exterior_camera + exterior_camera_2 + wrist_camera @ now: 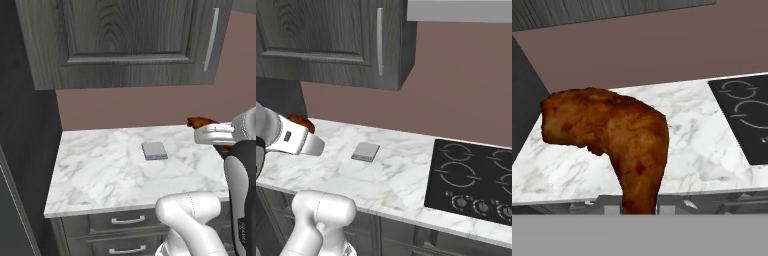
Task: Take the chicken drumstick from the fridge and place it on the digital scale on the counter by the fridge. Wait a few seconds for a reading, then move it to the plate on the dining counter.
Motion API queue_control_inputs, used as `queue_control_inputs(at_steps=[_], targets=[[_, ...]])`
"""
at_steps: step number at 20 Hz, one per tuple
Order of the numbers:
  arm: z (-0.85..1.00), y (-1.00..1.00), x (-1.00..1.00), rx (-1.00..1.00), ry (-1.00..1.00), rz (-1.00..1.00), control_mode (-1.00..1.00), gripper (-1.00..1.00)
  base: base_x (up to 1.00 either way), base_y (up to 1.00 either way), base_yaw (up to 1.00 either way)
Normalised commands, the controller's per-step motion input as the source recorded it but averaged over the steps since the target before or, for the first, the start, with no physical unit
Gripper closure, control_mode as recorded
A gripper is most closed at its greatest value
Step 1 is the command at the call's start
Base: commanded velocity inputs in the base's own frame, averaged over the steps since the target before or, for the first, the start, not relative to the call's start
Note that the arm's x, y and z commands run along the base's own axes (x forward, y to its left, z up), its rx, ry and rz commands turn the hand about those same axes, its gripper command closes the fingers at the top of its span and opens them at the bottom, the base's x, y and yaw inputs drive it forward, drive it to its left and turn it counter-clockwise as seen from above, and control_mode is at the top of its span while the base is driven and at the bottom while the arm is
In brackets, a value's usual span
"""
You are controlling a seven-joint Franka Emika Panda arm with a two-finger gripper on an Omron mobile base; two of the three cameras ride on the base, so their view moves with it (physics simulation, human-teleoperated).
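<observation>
**Drumstick aloft over the marble**

Now my claw (639,210) is clamped on the thin bone end of the reddish-brown roasted chicken drumstick (612,137), its thick end up toward ten o'clock in the hand view; the small flat grey square digital scale (154,150) lies bare on the white grey-veined marble counter (100,175); from the left base view the drumstick hangs at the scale's two o'clock, apart from it; a black glass cooktop (476,180) lies at the scale's three o'clock in the right base view.

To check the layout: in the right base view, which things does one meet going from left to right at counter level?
chicken drumstick → digital scale → black cooktop
</observation>
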Motion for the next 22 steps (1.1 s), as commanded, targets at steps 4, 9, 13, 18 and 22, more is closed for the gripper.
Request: queue_control_inputs(at_steps=[4,9,13,18,22], targets=[[0.0,0.0,0.0,0.0,0.0,0.0,1.0,1.0,0.0,0.0,0.0],[-0.76,0.03,0.14,0.0,0.26,0.0,-1.0,1.0,0.0,0.0,0.0],[-0.62,0.13,0.37,0.0,0.22,0.0,-1.0,1.0,0.0,0.0,0.0],[-0.41,0.02,0.94,0.0,0.01,0.0,-1.0,1.0,0.0,0.0,0.0],[-0.62,0.0,0.98,0.0,-0.02,0.0,-1.0,1.0,0.0,0.0,0.0]])
